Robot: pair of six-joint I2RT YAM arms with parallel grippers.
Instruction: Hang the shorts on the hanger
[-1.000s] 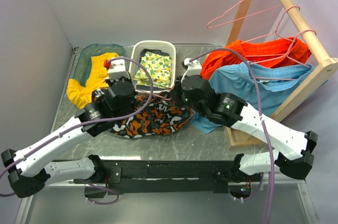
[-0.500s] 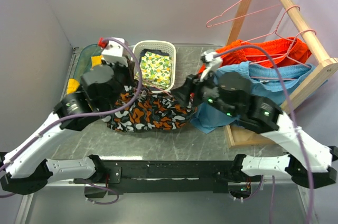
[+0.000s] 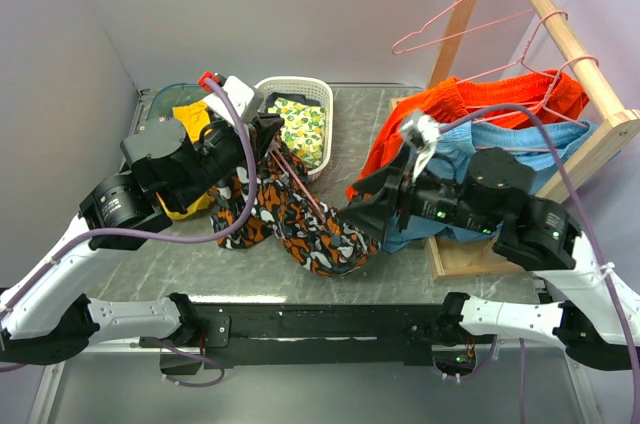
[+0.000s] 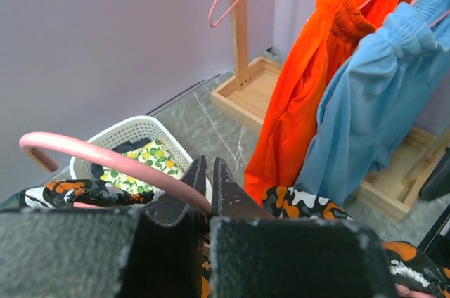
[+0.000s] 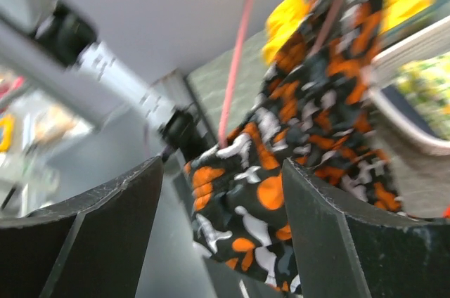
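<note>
tabletop (image 3: 180, 266): bears none of the shorts now. A second ago the whole garment was held in the air, spread between the two arms.

right tool (image 3: 354, 212): spread wide and gripping nothing. Was clamped shut a second ago, so has just let go. Drawn back to the right of the cloth, close beside it. Wrist view looks straight past both fingers at hanging patterned fabric.

shorts (image 3: 300, 224): no longer flat. Gathered into a bunch and hung from up by the left tool, sloping down and right, lowest folds hanging above the tabletop. Released on the right side, carried from the left alone.

hanger (image 4: 105, 157): raised higher along with the cloth. Two pink wires run down into the folds, the rest hidden. Cannot tell how the fabric sits over the bar.

left tool (image 4: 209, 171): pinched tight on the hanger wire, same as a second ago. Lifted and swung up since then.

basket (image 3: 291, 81): just behind the lifted bundle, untouched, patterned cloth inside.

rack (image 3: 575, 42): far right, well apart from the bundle. orange shorts (image 3: 500, 99) and blue shorts (image 3: 520, 159) hanging there as before.

reading: probably threading finished and handed to one arm, with the weight now on the wire. Task likely close to done.

risk: loose hanging hem could tug the cloth off the bar if swung fast.
</note>
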